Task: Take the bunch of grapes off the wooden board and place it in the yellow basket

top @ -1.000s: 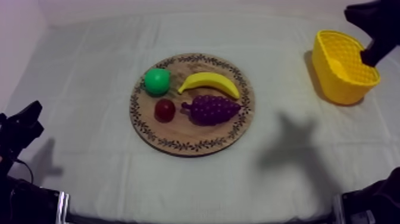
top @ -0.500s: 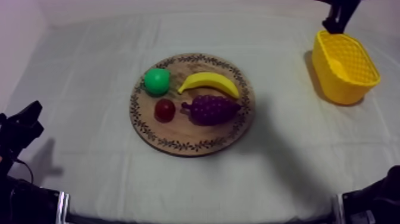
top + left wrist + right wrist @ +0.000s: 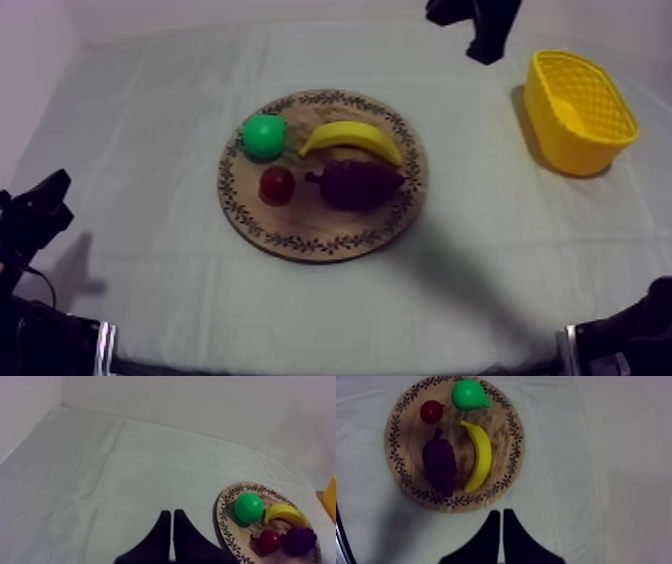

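Mainly the risk is crowding. The grapes (image 3: 439, 466) lie on the board (image 3: 393, 441) with the banana (image 3: 478, 461) just beside one flank and the small red fruit (image 3: 431, 412) near the stem end. A finger coming down on the banana side could wedge on it, shove it, or nip both. The bumpy, rounded bunch may slip from a shallow pinch, most likely on the carry, since the basket (image 3: 560, 140) sits well apart at the right of the table.

The right gripper (image 3: 501, 510) has its fingers pressed together in a narrow wedge, holding nothing. If it goes down like that it would only push the grapes. The pear (image 3: 468, 395) is well away from the gripper, so low worry.

Pose: in the top view the right arm comes in at the upper right, over the far part of the table between board and basket. Its wrist looks down, with the wedge pointing at the board rim on the banana side, not yet over the grapes. The left gripper (image 3: 172, 512) sits low at its own side, well apart from the board, fingers together too, empty.

Judged step: approach, nothing picked.
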`<state>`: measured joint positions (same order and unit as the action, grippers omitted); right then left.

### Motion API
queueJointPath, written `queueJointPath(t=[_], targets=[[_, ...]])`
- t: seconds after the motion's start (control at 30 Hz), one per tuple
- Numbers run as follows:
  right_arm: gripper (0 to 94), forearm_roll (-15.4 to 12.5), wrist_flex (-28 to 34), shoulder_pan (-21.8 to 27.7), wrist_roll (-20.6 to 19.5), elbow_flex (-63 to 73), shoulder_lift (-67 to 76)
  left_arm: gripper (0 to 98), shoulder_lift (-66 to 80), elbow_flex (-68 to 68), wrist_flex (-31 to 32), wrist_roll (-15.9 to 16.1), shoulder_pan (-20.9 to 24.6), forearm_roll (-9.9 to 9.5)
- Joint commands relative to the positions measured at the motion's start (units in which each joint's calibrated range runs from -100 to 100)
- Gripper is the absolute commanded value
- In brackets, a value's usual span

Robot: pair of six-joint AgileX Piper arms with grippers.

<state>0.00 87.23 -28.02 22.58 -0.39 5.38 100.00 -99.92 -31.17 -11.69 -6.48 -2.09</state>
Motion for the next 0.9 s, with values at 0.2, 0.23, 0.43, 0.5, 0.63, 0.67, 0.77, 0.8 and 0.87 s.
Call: queueJointPath(t=[0.2, 0.23, 0.43, 0.5, 0.63, 0.67, 0.77, 0.8, 0.87], targets=[[0.4, 0.1, 9.7, -1.4, 0.6, 9.8, -11.2, 0.1, 0.0, 0.0, 0.0, 0.0, 0.0, -0.03], [0.4, 0.0, 10.1, -1.6, 0.4, 10.5, -12.3, 0.1, 0.0, 0.0, 0.0, 0.0, 0.0, -0.03], [0.4, -0.2, 11.1, -2.9, -0.7, 13.6, -18.6, 0.1, 0.0, 0.0, 0.0, 0.0, 0.0, -0.03], [0.4, -0.2, 11.2, -3.3, -0.9, 14.1, -20.5, 0.1, 0.0, 0.0, 0.0, 0.0, 0.0, -0.03], [1.5, 0.0, 11.3, -4.1, -1.2, 14.8, -23.7, 0.1, 0.0, 0.0, 0.0, 0.0, 0.0, -0.03], [2.9, 0.1, 11.3, -4.2, -1.3, 14.9, -24.3, 0.1, 0.0, 0.0, 0.0, 0.0, 0.0, -0.03], [14.8, 0.2, 11.3, -4.3, -1.7, 15.3, -25.6, 0.1, 0.0, 0.0, 0.0, 0.0, 0.0, -0.03], [23.3, 0.3, 11.3, -4.2, -1.9, 15.5, -25.9, 0.1, 0.0, 0.0, 0.0, 0.0, 0.0, -0.03], [40.6, 0.6, 11.2, -4.1, -2.2, 15.7, -26.2, 0.1, 0.0, 0.0, 0.0, 0.0, 0.0, -0.03]])
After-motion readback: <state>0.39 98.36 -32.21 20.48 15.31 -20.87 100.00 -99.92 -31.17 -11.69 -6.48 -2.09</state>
